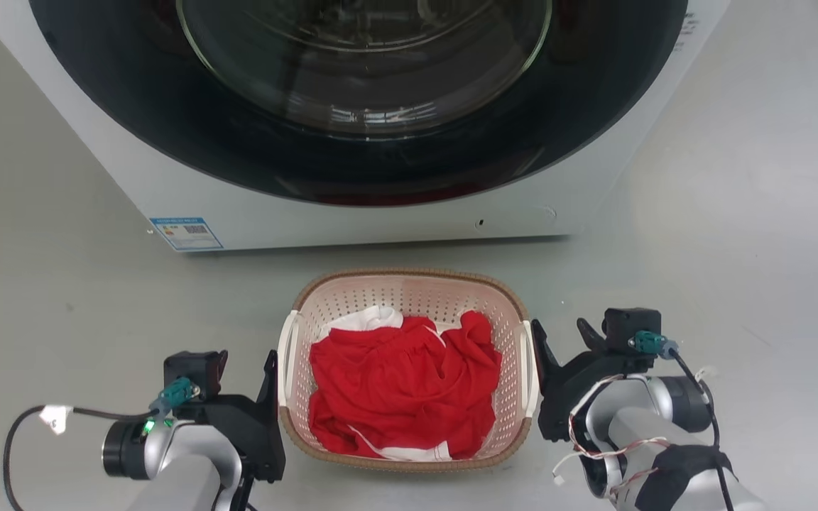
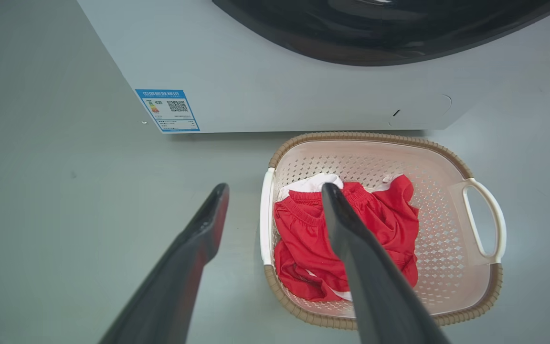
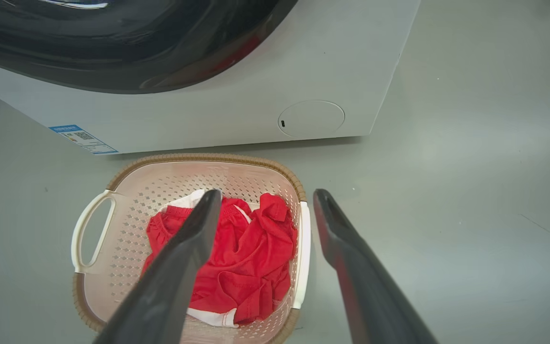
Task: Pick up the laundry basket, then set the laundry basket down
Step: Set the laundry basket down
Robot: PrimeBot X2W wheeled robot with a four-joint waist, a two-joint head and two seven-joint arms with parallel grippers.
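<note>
Head view, floor (image 1: 61, 298): smooth grey, with open stretches to the left and right of all items.
Washer (image 1: 380, 213): white casing, round dark door with glass centre, blue label (image 1: 187, 233) at its lower left corner. A strip of bare floor separates it from the basket.
Laundry basket (image 1: 409, 292): rests on the floor in front of the washer, between the two grippers. Rounded rectangle of pale perforated plastic with a brown woven-look rim and white loop handles on both short sides.
Contents: crumpled red garment (image 1: 402, 383) with white trim, covering most of the bottom. A white cloth (image 1: 370, 318) shows at its far edge.
Left gripper (image 2: 275, 188): dark tapered fingers spread apart, grasping nothing, just beside the left handle (image 1: 286, 362).
Right gripper (image 1: 559, 332): fingers likewise parted and empty, just outside the right handle (image 1: 528, 362).
</note>
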